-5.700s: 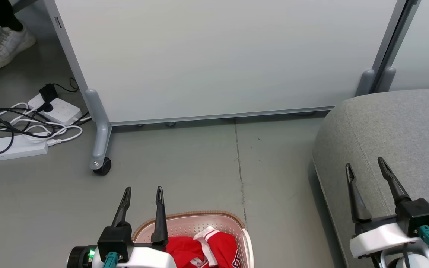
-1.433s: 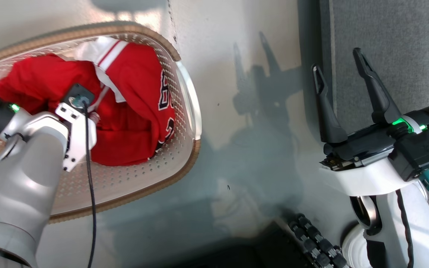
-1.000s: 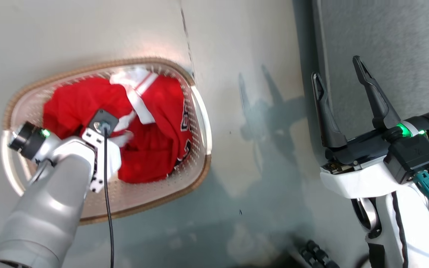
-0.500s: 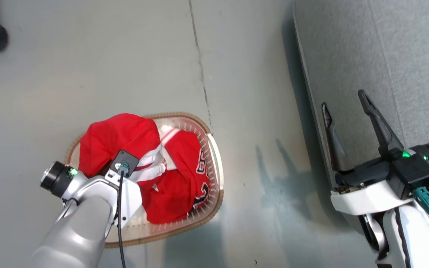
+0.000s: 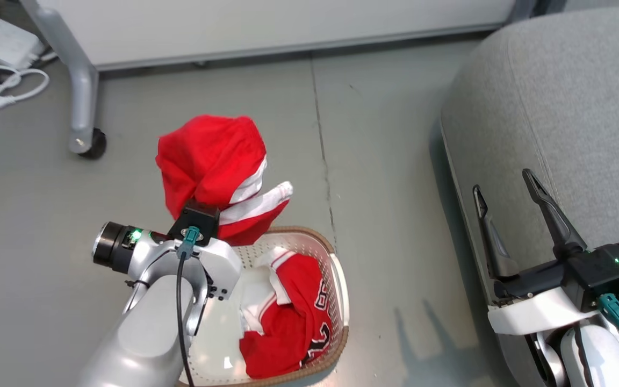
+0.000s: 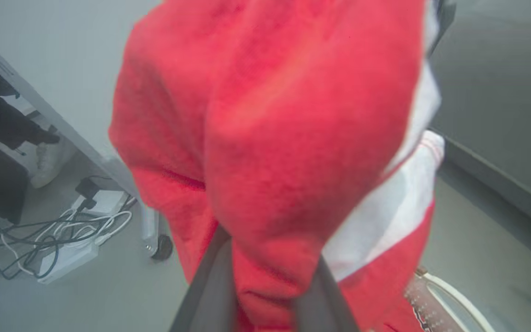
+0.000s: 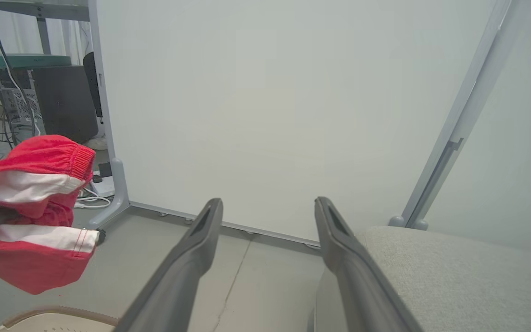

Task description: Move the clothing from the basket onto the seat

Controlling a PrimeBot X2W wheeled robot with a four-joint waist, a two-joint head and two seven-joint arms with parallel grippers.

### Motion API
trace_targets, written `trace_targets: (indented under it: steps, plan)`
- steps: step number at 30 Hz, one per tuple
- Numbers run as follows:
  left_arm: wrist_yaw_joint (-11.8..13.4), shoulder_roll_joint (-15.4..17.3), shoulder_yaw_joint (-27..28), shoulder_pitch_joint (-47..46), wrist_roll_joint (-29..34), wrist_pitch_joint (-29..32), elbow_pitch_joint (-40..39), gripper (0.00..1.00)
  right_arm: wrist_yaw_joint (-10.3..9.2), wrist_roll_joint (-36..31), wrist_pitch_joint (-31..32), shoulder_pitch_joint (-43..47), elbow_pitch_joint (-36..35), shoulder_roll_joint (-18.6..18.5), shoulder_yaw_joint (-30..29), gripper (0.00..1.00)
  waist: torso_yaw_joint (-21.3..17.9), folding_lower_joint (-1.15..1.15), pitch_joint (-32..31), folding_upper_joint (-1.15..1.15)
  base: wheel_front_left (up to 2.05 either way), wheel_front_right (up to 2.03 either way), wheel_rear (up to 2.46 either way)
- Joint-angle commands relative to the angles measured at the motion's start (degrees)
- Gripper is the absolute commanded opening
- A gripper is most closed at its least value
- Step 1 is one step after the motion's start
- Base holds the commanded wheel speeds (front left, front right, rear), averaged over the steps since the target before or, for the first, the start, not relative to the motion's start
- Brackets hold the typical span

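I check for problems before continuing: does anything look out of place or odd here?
Nothing spilled or damaged. The shorts hang bunched from the left gripper above the basket; the jersey lies crumpled inside it.

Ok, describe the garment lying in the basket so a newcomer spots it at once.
Find the big grey seat on the right; on the floor to its left stands a white perforated basket with a brown rim. Inside lies the red jersey. Unlike the red shorts gripped by the left claw, it bears black-and-white lettering.
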Motion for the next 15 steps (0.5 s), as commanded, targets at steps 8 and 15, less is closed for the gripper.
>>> trace_targets:
  steps: [8, 15]
  plan:
    - [-0.4, 0.3, 8.8, 10.4, 0.7, -0.3, -27.6, 0.0, 0.0, 0.8, -0.2, 3.1, 0.4, -0.7, 0.3, 1.0, 1.7, 0.0, -7.5, 0.0, 0.0, 0.0, 0.0]
    - [-2.6, -0.7, 11.8, 14.1, 3.1, -0.3, -42.2, 0.0, 0.0, 0.7, -0.2, 4.4, 0.7, -0.8, 0.6, 1.0, 2.0, 0.0, -9.4, 0.0, 0.0, 0.0, 0.0]
